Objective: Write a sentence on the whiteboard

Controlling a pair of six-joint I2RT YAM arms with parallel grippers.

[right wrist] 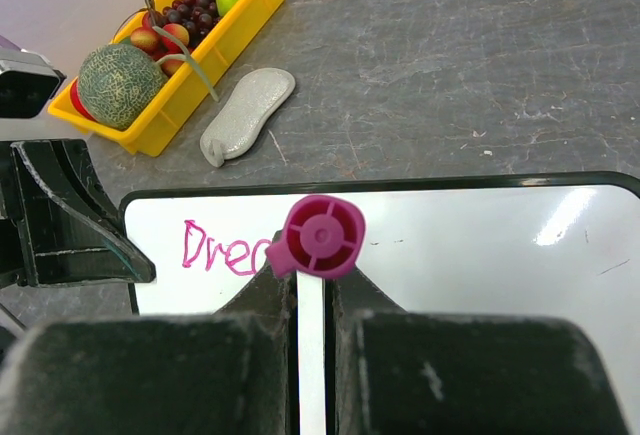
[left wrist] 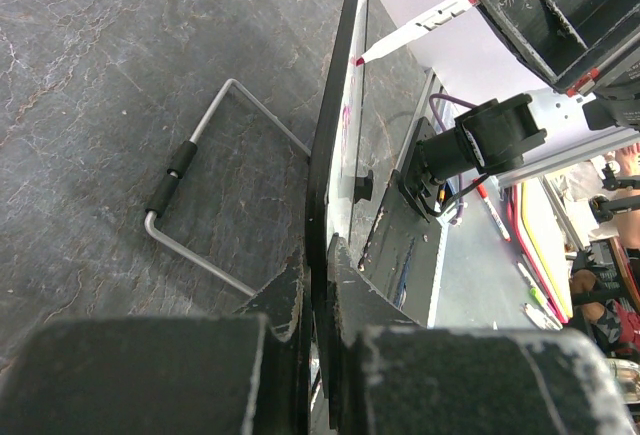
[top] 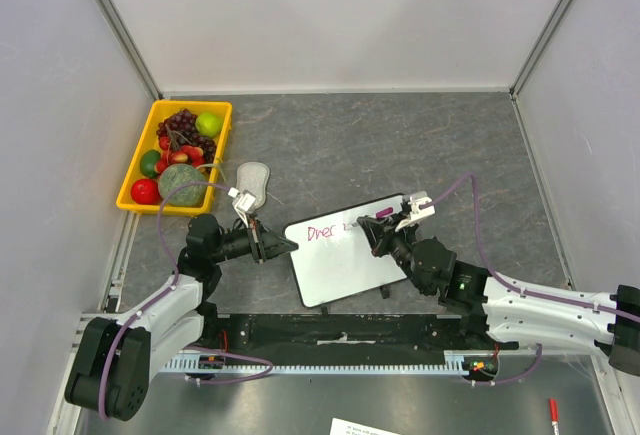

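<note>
The whiteboard (top: 345,255) lies mid-table, tilted, with a thin black frame. The sentence (top: 324,232) reads only "Drea" in magenta at its upper left; it also shows in the right wrist view (right wrist: 222,249). My left gripper (top: 285,246) is shut on the board's left edge (left wrist: 325,195), which runs between its fingers. My right gripper (top: 378,225) is shut on a white marker with a magenta cap (right wrist: 322,236), held over the board (right wrist: 480,255) just right of the last letter. The marker's tip shows in the left wrist view, at the board's surface.
A yellow bin of fruit (top: 176,153) stands at the far left. A grey oval eraser pad (top: 251,183) lies beside it, just behind the left gripper. The board's wire stand (left wrist: 195,200) shows in the left wrist view. A red marker (top: 552,413) lies off the table's front right.
</note>
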